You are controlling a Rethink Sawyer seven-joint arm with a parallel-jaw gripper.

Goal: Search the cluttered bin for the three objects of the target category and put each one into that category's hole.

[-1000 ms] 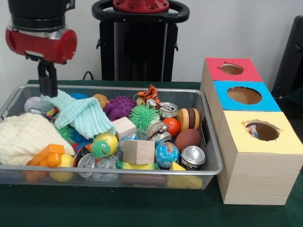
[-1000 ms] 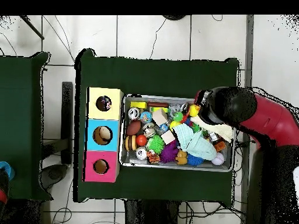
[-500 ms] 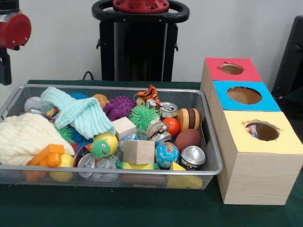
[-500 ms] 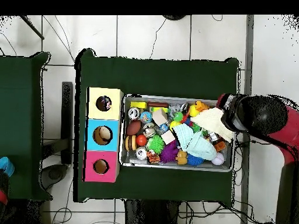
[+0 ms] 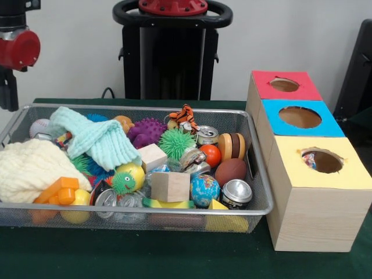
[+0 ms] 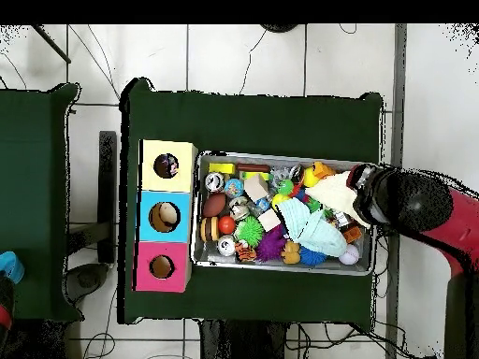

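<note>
the tool [image 5: 8,96] hangs at the bin's [image 5: 256,174] end, grip state unclear, likely clear of the clutter to pick a target.

Soft, even indoor light fell on my workspace. The white wall [image 5: 290,35] behind looked bright. Small glints showed on the can tops [image 5: 236,190]. Shadows stayed faint under the wire bin [image 5: 256,174]. Focus was slightly soft throughout.

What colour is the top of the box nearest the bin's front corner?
Yellow top, clearest in the front view.
</note>
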